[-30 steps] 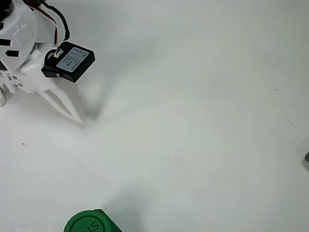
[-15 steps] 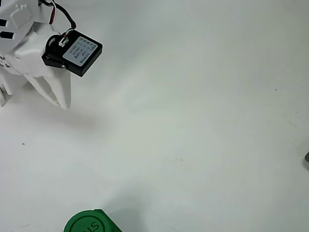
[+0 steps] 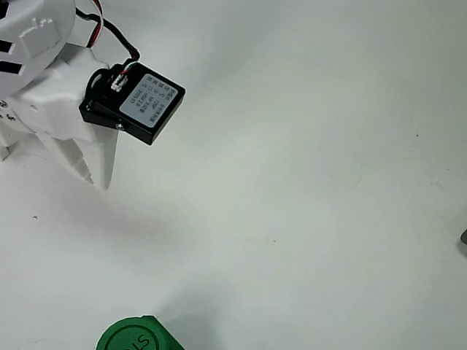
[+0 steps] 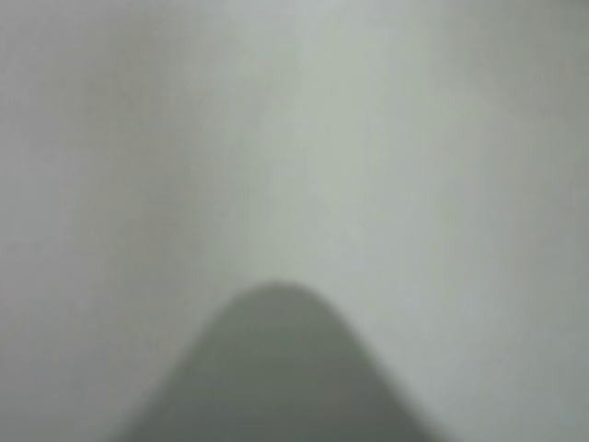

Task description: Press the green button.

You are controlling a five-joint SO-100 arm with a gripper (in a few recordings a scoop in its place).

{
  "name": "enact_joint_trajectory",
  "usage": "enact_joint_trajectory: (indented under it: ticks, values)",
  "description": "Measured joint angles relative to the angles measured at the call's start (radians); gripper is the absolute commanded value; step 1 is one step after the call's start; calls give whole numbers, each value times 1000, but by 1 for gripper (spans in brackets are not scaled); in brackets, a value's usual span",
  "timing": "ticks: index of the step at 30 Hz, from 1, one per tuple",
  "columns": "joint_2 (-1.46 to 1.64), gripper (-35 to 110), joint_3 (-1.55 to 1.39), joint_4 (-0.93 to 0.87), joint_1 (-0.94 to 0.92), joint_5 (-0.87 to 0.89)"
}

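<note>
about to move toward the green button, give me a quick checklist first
1. Button in sight: ok, at the overhead view's bottom edge, partly cut off.
2. Gripper over the button: not ok, it sits at upper left, far from it.
3. Path across the table between them: ok, nothing lies there.
4. Gripper shut for pressing: cannot tell, fingertips look together.
5. Wrist view usable: not ok, blurred.
</note>
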State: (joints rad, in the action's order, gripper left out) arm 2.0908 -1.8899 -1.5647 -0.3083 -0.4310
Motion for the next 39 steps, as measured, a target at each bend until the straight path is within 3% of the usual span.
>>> enact_joint_trajectory:
  ticks: [15, 26, 39]
  values:
    - [-333, 0, 318, -51, -63, -78]
    - [-667, 0, 723, -186, -100, -138]
    - [-907, 0, 1011, -193, -127, -158]
